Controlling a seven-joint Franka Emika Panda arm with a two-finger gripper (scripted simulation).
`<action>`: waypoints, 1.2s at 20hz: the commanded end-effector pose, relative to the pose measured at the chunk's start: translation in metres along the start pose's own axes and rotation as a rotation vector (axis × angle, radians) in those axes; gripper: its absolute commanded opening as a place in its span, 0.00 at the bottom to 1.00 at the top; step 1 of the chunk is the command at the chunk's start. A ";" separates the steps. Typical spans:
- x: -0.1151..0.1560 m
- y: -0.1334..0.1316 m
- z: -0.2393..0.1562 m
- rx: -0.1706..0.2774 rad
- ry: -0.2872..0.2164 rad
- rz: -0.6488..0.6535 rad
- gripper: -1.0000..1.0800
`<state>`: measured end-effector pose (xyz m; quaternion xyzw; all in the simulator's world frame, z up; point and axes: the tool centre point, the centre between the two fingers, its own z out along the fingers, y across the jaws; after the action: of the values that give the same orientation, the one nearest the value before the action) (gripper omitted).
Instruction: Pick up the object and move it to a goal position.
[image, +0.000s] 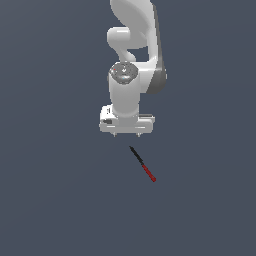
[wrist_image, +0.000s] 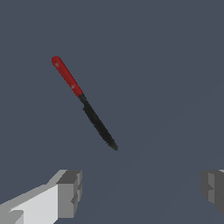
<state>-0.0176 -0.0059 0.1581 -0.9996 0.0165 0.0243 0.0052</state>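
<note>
Tool (image: 142, 164) flat on plain grey ground, just below centre of the exterior frame, lying diagonally: black pointed half toward the upper left, red half toward the lower right. Not touched by anything. Gripper (image: 126, 134) poised just above and slightly left of the black tip in that frame, fingers spread wide and holding nothing. Likely positioned so for a descent over the shaft, though not yet centred on it; judged an approach step, with lifting and carrying to the goal all ahead.

In the wrist frame, tool (wrist_image: 85, 103) sits upper left of centre, well clear of the gap between the two fingers (wrist_image: 69, 192) seen at the lower corners. Right-hand finger cut off by the frame edge. Fingertips barely discernible in the exterior frame, only two small nubs under the hand. Upper arm cropped at the top. No goal marker visible anywhere. Blade detail too coarse to make out.
</note>
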 end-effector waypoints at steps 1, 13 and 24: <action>0.000 0.000 0.000 0.000 0.000 0.000 0.96; -0.007 0.007 0.009 0.010 -0.030 0.050 0.96; 0.012 -0.010 0.029 -0.005 -0.013 -0.103 0.96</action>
<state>-0.0107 0.0001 0.1330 -0.9993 -0.0188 0.0322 0.0051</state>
